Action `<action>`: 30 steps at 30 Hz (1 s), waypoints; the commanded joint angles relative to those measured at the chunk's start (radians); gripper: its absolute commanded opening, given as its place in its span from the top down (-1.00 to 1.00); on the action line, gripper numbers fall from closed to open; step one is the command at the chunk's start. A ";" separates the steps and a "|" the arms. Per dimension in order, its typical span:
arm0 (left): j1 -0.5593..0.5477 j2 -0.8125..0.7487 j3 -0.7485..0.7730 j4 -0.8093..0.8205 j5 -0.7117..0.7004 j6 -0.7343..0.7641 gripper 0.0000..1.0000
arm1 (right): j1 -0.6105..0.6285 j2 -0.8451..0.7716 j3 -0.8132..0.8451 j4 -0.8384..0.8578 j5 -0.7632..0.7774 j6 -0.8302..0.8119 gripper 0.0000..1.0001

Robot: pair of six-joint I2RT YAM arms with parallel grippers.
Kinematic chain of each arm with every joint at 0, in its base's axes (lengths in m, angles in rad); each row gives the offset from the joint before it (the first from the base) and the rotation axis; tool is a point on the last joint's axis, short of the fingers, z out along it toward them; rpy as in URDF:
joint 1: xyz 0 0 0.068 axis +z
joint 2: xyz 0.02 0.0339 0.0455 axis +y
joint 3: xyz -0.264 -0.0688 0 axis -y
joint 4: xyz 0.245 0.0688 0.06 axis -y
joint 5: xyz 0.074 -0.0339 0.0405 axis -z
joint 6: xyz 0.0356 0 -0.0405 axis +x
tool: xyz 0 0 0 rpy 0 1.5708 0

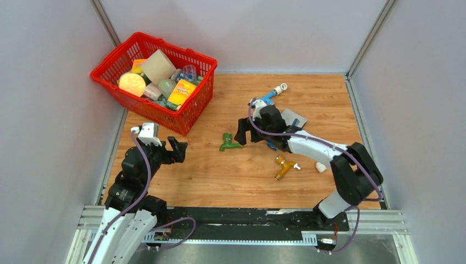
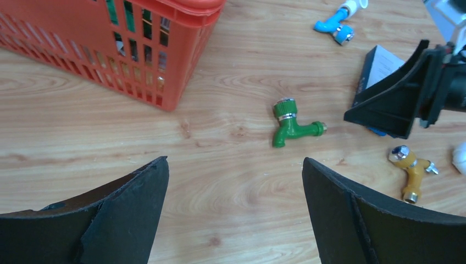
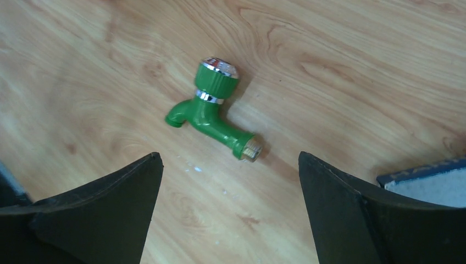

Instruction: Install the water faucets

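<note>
The right end effector (image 3: 229,159) hangs spread wide and empty above the counter (image 3: 340,66). The green faucet (image 3: 211,113) lies on its side just beyond its fingertips. The left end effector (image 2: 235,160) is likewise agape and empty, near the red basket (image 2: 181,66). The orange faucet (image 2: 411,168) lies by the right arm, and the blue faucet (image 2: 334,27) lies farther back.

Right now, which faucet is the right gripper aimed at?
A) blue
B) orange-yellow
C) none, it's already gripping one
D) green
D: the right wrist view shows the green faucet lying loose on the wood, framed between the fingers of the open right gripper. The orange-yellow faucet and the blue faucet lie elsewhere on the table.
</note>
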 commanded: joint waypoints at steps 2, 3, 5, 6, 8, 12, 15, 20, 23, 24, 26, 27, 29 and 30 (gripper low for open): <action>-0.002 -0.002 -0.006 0.006 -0.059 0.029 -0.94 | 0.038 0.159 0.099 -0.042 0.092 -0.218 -0.71; -0.002 -0.002 -0.006 -0.001 -0.068 0.026 -0.93 | 0.045 0.178 0.116 -0.057 0.084 -0.263 -0.58; -0.002 -0.002 -0.008 -0.012 -0.066 0.026 -0.93 | 0.070 0.210 0.125 -0.071 0.090 -0.349 -0.44; -0.002 -0.002 -0.009 -0.012 -0.060 0.023 -0.93 | 0.086 0.220 0.124 -0.071 0.089 -0.378 -0.38; -0.002 -0.004 -0.014 -0.011 -0.042 0.023 -0.92 | 0.120 0.243 0.124 -0.073 0.090 -0.438 -0.30; -0.002 0.007 -0.020 -0.009 -0.045 0.012 -0.92 | 0.156 0.301 0.146 -0.071 0.103 -0.519 -0.27; -0.002 0.010 -0.028 -0.009 -0.066 -0.006 -0.92 | 0.165 0.338 0.163 -0.067 0.149 -0.567 -0.27; -0.002 0.013 -0.037 0.000 -0.042 -0.026 -0.91 | 0.176 0.368 0.160 -0.062 0.152 -0.627 -0.20; -0.002 0.019 -0.034 0.002 -0.005 -0.011 -0.90 | 0.179 0.371 0.153 -0.058 0.133 -0.650 -0.13; -0.001 0.018 -0.035 0.003 0.013 -0.009 -0.89 | 0.180 0.373 0.154 -0.059 0.129 -0.656 -0.08; -0.002 0.024 -0.035 0.008 0.039 -0.008 -0.89 | 0.185 0.378 0.156 -0.061 0.107 -0.665 0.12; -0.002 0.028 -0.035 0.011 0.059 -0.006 -0.88 | 0.189 0.379 0.154 -0.061 0.095 -0.668 0.22; -0.002 0.037 -0.034 0.014 0.095 -0.012 -0.87 | 0.194 0.373 0.150 -0.064 0.068 -0.673 0.43; -0.002 0.047 -0.029 0.012 0.108 -0.017 -0.87 | 0.202 0.362 0.144 -0.064 0.057 -0.674 0.57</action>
